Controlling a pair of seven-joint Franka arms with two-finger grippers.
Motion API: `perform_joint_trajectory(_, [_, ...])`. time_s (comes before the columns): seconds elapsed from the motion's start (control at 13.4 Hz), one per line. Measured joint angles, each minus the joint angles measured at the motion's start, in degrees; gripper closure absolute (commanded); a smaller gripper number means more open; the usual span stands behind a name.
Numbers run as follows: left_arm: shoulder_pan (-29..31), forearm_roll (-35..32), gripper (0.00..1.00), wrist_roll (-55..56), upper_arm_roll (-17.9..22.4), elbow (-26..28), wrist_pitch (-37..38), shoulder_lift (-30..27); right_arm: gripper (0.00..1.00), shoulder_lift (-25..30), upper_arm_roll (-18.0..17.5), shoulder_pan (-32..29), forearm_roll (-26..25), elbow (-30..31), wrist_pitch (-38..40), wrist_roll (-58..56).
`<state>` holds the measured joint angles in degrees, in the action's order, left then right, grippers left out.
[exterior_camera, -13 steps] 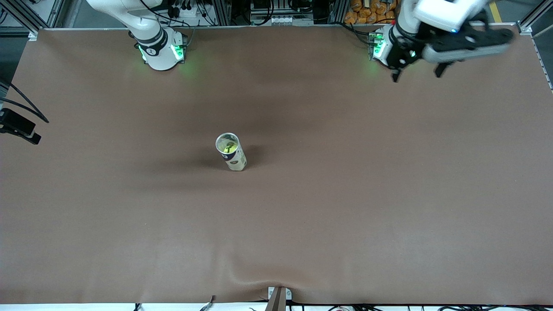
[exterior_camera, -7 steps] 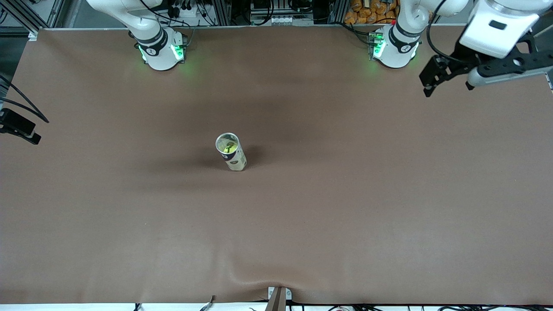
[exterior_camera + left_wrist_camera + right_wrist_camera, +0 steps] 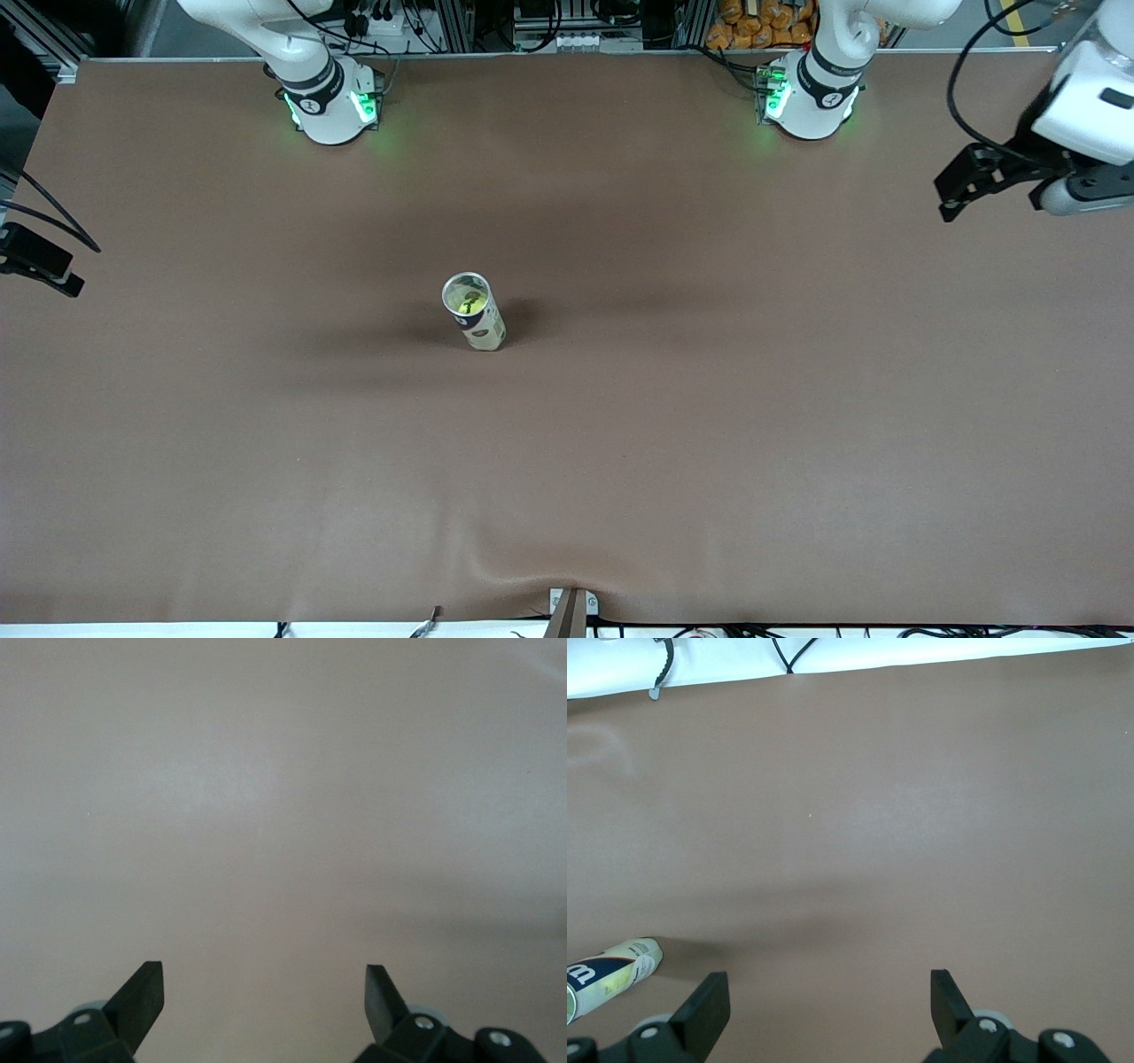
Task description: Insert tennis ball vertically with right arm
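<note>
A tennis ball can [image 3: 483, 328] stands upright on the brown table [image 3: 709, 399], about mid-table, its mouth open at the top. A yellow-green tennis ball [image 3: 468, 304] shows inside that mouth. My right gripper [image 3: 828, 985] is open and holds nothing; it shows at the left edge of the front view, and its wrist view catches the can [image 3: 607, 974] off to one side of it. My left gripper [image 3: 990, 211] hangs open and empty over the left arm's end of the table. In the left wrist view, only bare table lies below the left gripper [image 3: 264, 979].
A metal clamp [image 3: 571, 610] grips the table edge nearest the front camera. The arm bases [image 3: 328, 102] [image 3: 808, 97] stand along the farthest edge.
The left arm has swung away from its base toward its own end of the table. The can and ball have not moved.
</note>
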<state>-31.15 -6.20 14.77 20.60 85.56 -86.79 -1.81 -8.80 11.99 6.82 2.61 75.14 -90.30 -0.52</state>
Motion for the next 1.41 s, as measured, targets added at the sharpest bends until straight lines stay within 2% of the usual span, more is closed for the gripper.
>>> perform_joint_trajectory(0.3, [5.3, 5.1, 0.0, -7.2, 0.2, 0.0, 0.0, 0.0, 0.0, 0.0, 0.0, 0.0, 0.0, 0.0, 0.0, 0.0])
perform_joint_trajectory(0.52, [10.7, 6.5, 0.0, -13.3, -0.7, 0.1, 0.0, 0.0, 0.0, 0.0, 0.0, 0.0, 0.1, 0.0, 0.0, 0.0])
perform_joint_trajectory(0.82, [19.8, 6.6, 0.0, -15.2, -9.0, 0.1, 0.0, 0.1, 0.0, 0.0, -0.1, 0.0, 0.2, 0.0, 0.0, 0.0])
perform_joint_trajectory(1.41, [30.0, 6.6, 0.0, -15.2, -19.4, 1.7, 0.0, 0.3, 0.0, 0.0, -0.1, 0.0, 0.3, 0.0, -0.1, 0.0])
